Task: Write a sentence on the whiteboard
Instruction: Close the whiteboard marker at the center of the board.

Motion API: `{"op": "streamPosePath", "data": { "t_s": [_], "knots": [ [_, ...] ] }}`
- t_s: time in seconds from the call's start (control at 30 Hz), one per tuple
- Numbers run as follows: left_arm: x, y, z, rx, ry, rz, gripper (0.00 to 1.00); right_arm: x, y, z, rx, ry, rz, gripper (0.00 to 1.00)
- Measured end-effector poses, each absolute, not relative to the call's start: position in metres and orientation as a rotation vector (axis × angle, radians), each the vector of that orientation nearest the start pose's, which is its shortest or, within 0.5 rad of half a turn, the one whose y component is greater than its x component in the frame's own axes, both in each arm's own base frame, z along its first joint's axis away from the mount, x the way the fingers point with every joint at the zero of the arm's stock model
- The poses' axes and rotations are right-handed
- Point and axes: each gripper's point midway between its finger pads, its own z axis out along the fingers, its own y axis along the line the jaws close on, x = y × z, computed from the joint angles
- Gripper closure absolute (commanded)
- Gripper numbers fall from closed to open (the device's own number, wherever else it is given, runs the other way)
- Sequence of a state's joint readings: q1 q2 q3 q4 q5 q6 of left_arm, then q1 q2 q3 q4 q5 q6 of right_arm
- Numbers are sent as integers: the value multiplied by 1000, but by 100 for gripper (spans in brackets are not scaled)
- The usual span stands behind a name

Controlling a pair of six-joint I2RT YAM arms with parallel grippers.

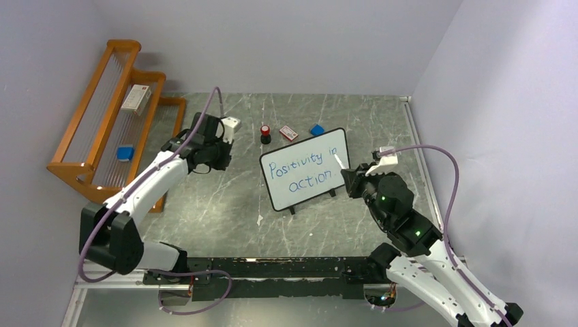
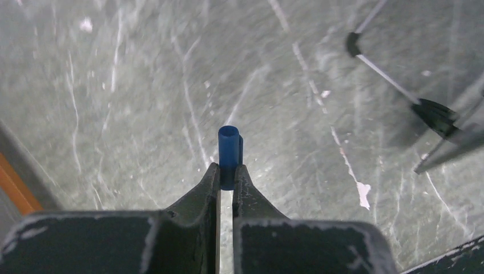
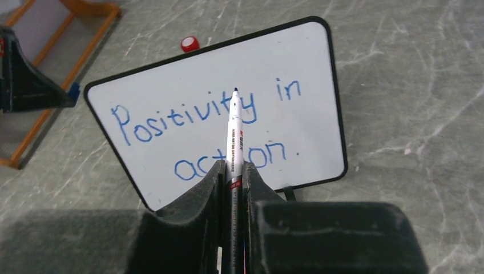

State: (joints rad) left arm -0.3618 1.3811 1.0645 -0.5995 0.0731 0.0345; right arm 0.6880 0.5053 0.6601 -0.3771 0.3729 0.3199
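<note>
Wooden and orange-brown, a stepped rack [image 1: 109,116] stands against the left wall, with a pale box [image 1: 136,99] on an upper shelf and a small blue item [image 1: 124,153] lower down. Just right of it, the left gripper [image 2: 226,177] hangs over the grey marbled table [image 1: 232,204], its fingers pinched narrowly on a blue cap [image 2: 229,151] that sticks out past the tips with its open end showing. Further right, near the back of the table, sit a small red-topped object [image 1: 265,133], a red and white card [image 1: 289,133] and a blue block [image 1: 317,129] in a loose row. In front of these, right of centre, the whiteboard [image 3: 308,57] stands propped on its black feet [image 1: 292,210], leaning back and turned a little askew. The sentence [image 3: 171,123] runs across it in blue in two lines, "Positivity in" above "action." At the board's right edge the right gripper [image 3: 233,171] has its fingers closed tight on the marker [image 3: 234,137], a white barrel with a dark tip. From the right wrist view that tip lines up with the last letter of "Positivity"; whether it touches the surface cannot be told.
</note>
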Motion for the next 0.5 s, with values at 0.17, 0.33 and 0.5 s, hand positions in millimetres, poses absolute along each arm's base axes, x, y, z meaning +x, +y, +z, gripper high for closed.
{"op": "streamPosePath", "data": {
  "t_s": [0.17,0.33,0.5],
  "knots": [
    [304,-165,172,776,2248,-239,95,223,134,249,-141,1793,453,100],
    [288,-183,223,978,2008,-213,95,219,149,260,-224,1771,516,100],
    [273,-190,268,1123,1789,-172,95,217,167,284,-312,1715,598,100]
  ]
}}
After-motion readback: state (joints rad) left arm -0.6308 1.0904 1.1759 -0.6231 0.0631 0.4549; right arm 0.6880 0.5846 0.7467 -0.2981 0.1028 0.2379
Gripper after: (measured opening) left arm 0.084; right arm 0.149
